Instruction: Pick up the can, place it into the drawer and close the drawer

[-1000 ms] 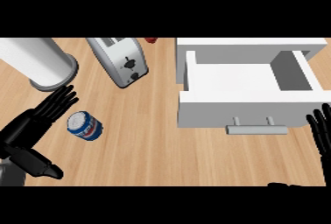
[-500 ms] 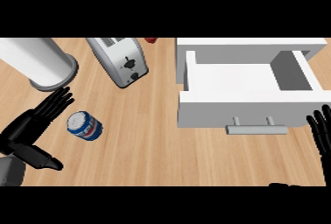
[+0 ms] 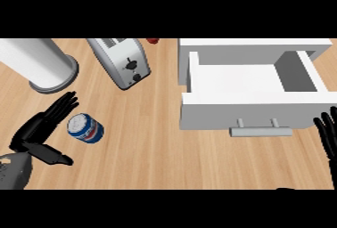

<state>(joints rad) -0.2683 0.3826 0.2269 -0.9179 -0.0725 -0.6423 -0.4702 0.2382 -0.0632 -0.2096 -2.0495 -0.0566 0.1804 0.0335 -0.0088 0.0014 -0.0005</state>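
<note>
The white drawer (image 3: 253,91) stands pulled open at the right of the wooden counter (image 3: 151,147), its inside bare, its grey handle (image 3: 260,131) facing the robot. A white cylinder (image 3: 36,62) and a silver toaster (image 3: 121,62) sit at the back left. The left hand (image 3: 43,129) is spread open beside the can (image 3: 85,128), fingers straight, thumb out below, holding nothing. The right hand (image 3: 327,136) rests open at the right edge. By my reading, all 3 steps remain: grasping, placing, closing.
</note>
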